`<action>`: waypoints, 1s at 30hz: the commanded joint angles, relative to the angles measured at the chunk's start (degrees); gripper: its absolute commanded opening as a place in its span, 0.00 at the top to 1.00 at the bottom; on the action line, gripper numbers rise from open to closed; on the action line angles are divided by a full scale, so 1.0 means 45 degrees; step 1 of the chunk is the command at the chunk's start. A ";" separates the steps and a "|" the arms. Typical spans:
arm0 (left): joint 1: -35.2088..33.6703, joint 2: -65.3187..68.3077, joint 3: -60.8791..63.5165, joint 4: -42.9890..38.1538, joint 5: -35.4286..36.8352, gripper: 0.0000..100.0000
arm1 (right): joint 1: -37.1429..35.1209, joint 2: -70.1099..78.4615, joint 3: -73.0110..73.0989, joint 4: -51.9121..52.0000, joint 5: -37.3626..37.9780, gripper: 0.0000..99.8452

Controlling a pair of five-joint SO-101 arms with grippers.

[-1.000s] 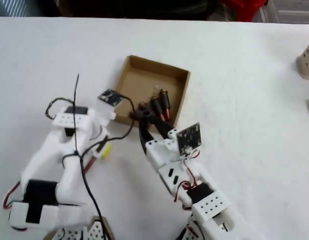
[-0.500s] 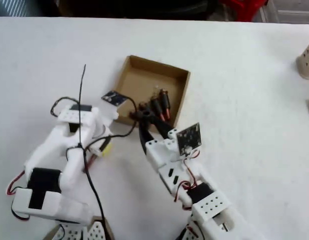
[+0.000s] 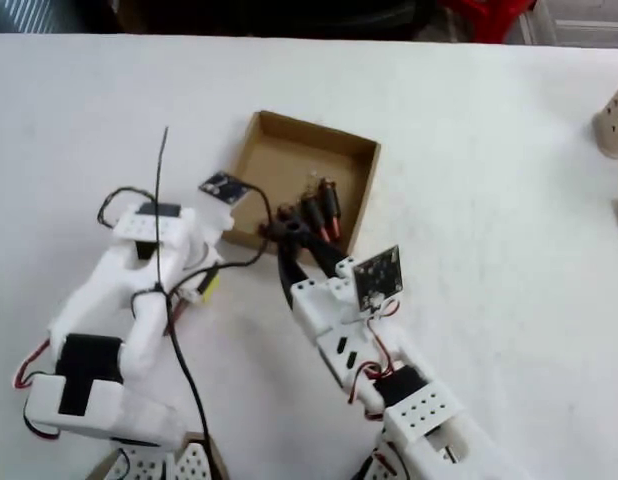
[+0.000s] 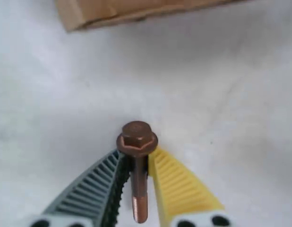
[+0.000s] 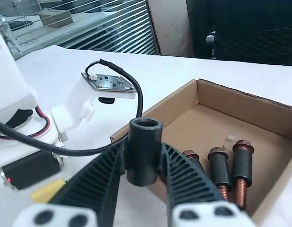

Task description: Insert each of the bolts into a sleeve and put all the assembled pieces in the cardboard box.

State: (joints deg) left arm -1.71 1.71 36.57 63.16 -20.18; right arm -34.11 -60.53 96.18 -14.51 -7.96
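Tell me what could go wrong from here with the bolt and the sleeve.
1. The left claw pinches the bolt by its shank, close to the claw's tip; it may tilt or slip when pushed into the sleeve.
2. A black cable hangs right by the sleeve in the right claw and might snag.

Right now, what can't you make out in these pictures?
Left wrist view: the top edge cuts off most of the brown cardboard box.
Right wrist view: the black cylindrical sleeve and right tool hide part of the sleeved copper bolts.
High view: the white left arm covers the copper hex-head bolt in the left tool.
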 commanded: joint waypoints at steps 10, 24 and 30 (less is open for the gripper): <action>-0.0303 -0.4855 0.2188 -0.2051 0.0176 0.98 | 0.0068 -0.0147 0.0039 -0.1436 -0.0156 0.98; 0.0107 -0.6808 0.2950 -0.2110 0.0938 0.98 | -0.1104 0.1006 0.0000 -0.1768 -0.0156 0.98; -0.0537 -0.6808 0.2266 -0.2051 0.0918 0.98 | -0.1162 0.4972 -0.0195 -0.6085 -0.0117 0.98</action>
State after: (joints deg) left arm -2.68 -26.59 50.73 54.81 -16.57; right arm -39.12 -48.57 96.18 -27.96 -7.96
